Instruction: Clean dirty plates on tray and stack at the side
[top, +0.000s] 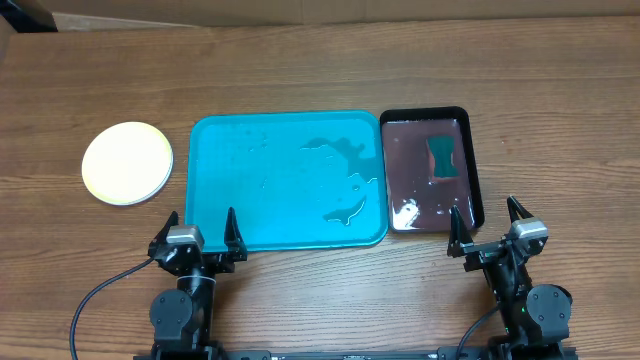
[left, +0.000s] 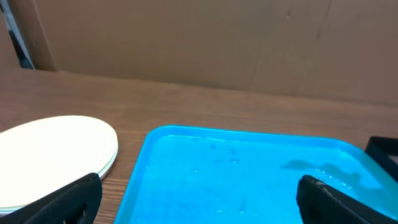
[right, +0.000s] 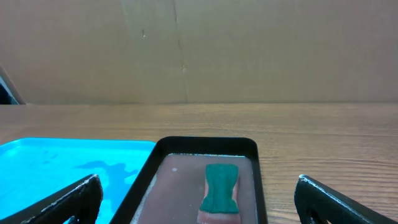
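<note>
The plates lie in one stack on the table left of the turquoise tray; the top one looks white to pale yellow, and the ones beneath are hidden but for their edges. The stack also shows in the left wrist view. The tray holds no plates, only puddles of water. My left gripper is open and empty at the tray's near left edge. My right gripper is open and empty at the near end of the black tray.
A smaller black tray stands right of the turquoise tray, holding brownish water and a green sponge, also in the right wrist view. A cardboard wall runs along the back of the table.
</note>
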